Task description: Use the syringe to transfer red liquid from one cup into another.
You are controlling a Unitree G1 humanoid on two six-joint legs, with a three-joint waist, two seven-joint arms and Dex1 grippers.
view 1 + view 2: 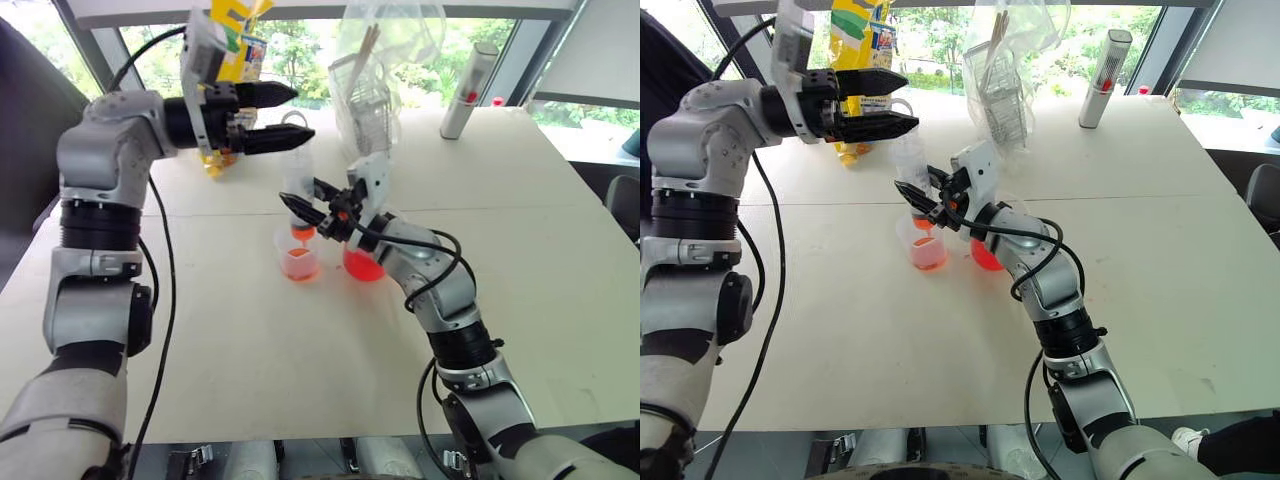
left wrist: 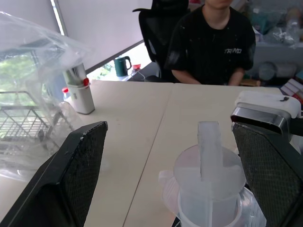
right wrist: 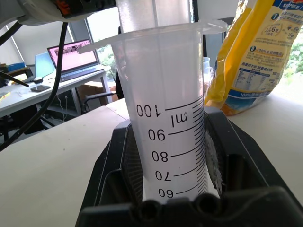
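Note:
The clear syringe (image 1: pixel 298 180) stands upright over the table with my right gripper (image 1: pixel 312 203) shut on its barrel; the scale marks (image 3: pixel 170 142) show between that gripper's jaws. Its orange-red tip (image 1: pixel 302 233) dips into a clear cup (image 1: pixel 298 265) holding a little red liquid. A second cup (image 1: pixel 362 266) with deeper red liquid stands right beside it, half hidden behind my right wrist; I cannot tell which cup is wider. My left gripper (image 1: pixel 303 113) is open and level at the syringe's top, the plunger (image 2: pixel 209 146) between its fingers, untouched.
At the table's far side stand a yellow bag (image 1: pixel 235 40), a wire basket in a clear plastic bag (image 1: pixel 370 90) and a grey-white tube with a red mark (image 1: pixel 465 90). A person (image 2: pixel 213 42) sits beyond the table. Bare tabletop (image 1: pixel 250 350) lies near me.

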